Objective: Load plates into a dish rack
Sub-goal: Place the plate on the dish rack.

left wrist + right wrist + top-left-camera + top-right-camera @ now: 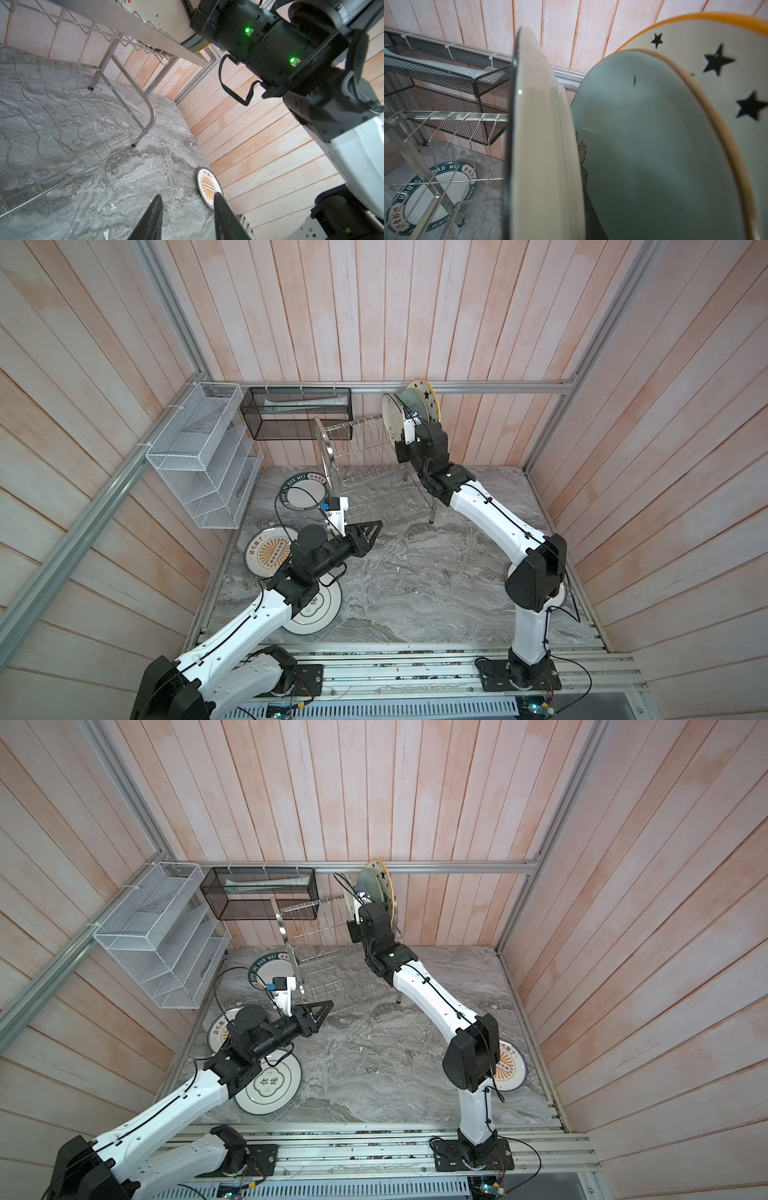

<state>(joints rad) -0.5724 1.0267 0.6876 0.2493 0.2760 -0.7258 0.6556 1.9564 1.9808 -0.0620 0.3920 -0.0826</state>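
Stretches the left arm (249, 614) low and forward from its base, forearm near level, left gripper (376, 529) aimed toward the middle, jaws apart with nothing between them. Lifts the right arm (490, 510) high toward the back, elbow bent, wrist tipped up. Appears to pinch a cream plate (542, 145) edge-on in the right gripper (402, 416), fingers mostly hidden.

The dish rack (327, 456) stood at the desk's (415, 572) back, three plates (390, 418) upright at its upper right end. Left of it lay the Hao Wei plate (303, 491); nearer me, a sunburst plate (266, 553) and lettered plate (320, 610) left, another sunburst plate (509, 1073) right.
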